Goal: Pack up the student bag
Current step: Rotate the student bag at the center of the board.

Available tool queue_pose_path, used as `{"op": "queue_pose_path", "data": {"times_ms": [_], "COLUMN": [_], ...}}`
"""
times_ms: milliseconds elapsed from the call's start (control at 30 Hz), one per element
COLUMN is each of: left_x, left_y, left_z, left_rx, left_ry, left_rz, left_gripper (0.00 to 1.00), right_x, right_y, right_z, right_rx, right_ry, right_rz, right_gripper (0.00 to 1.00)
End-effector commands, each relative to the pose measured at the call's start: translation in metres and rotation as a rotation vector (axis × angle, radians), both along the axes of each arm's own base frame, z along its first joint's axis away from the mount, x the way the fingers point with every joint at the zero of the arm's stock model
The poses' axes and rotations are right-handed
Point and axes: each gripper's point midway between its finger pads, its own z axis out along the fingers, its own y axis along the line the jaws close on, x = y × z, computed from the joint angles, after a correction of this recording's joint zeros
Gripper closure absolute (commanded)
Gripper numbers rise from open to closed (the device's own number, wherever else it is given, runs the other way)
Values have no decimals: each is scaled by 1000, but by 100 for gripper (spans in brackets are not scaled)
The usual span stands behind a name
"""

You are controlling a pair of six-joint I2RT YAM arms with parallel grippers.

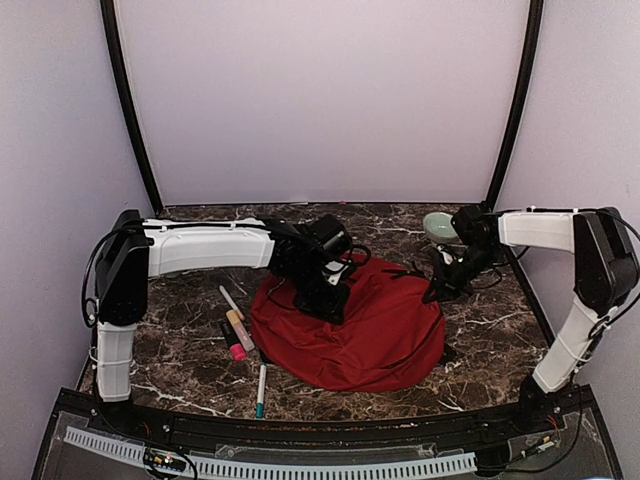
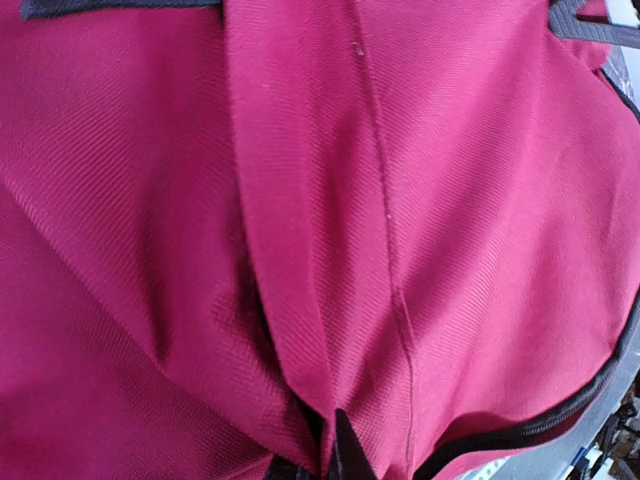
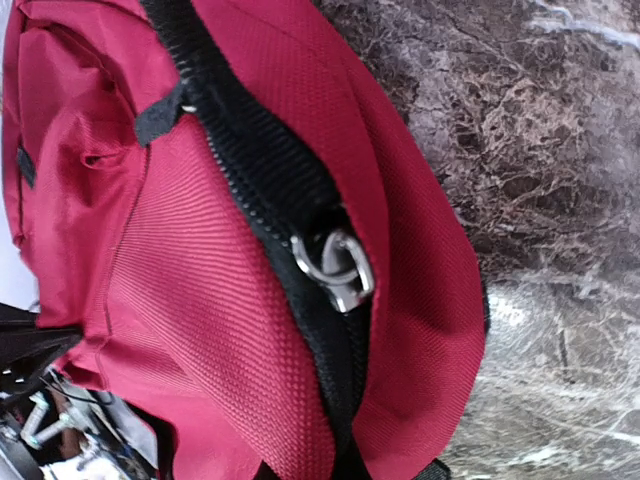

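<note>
The student bag (image 1: pixel 355 330) is a large red soft backpack lying flat in the middle of the table. My left gripper (image 1: pixel 325 295) sits near its middle. In the left wrist view red fabric (image 2: pixel 300 230) fills the frame, and a fold of it runs down into my left gripper (image 2: pixel 335 455), which is shut on it. My right gripper (image 1: pixel 445 278) is at the bag's upper right edge. In the right wrist view the bag's black zipper (image 3: pixel 270 190) and its metal slider (image 3: pixel 335 265) run down into my right gripper (image 3: pixel 348 470), which is closed on that edge.
Several pens and markers lie left of the bag: a white pen (image 1: pixel 231 300), a yellow and pink marker (image 1: pixel 238 335) and a teal-tipped pen (image 1: pixel 261 388). A pale green bowl (image 1: pixel 438 226) stands at the back right. Dark marble table (image 3: pixel 560 150).
</note>
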Motion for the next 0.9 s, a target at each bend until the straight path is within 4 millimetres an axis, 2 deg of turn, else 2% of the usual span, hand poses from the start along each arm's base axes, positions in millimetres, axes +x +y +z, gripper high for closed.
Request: {"op": "queue_pose_path", "data": {"times_ms": [0, 67, 133, 200, 300, 400, 467, 567, 733, 867], "left_x": [-11, -4, 8, 20, 39, 62, 80, 96, 114, 124], "left_y": [16, 20, 24, 29, 31, 32, 31, 22, 2, -18], "left_z": [33, 50, 70, 83, 95, 96, 96, 98, 78, 72], "left_rx": [65, 70, 75, 74, 57, 25, -37, -131, -156, -238], "left_ry": [-50, -128, -224, -282, -355, -405, -398, -419, -540, -664], "left_rz": [-67, -109, -146, -171, -224, -262, -254, -315, -465, -547], "left_gripper": [89, 65, 52, 44, 42, 41, 41, 42, 45, 46], "right_x": [-8, -16, -22, -26, -25, -25, -28, -33, -48, -60], "right_y": [-19, -20, -20, -22, -27, -33, -35, -38, -40, -41], "right_z": [-7, -8, -6, -2, 14, 27, 33, 41, 51, 58], "right_rx": [-89, -81, -75, -78, -104, -131, -138, -140, -113, -88], "right_ry": [-10, -5, -4, -5, -43, -67, -73, -77, -81, -79], "right_rz": [67, 67, 66, 67, 54, 28, 11, -24, -90, -140], "right_gripper": [100, 99, 92, 85, 74, 62, 57, 53, 50, 50]}}
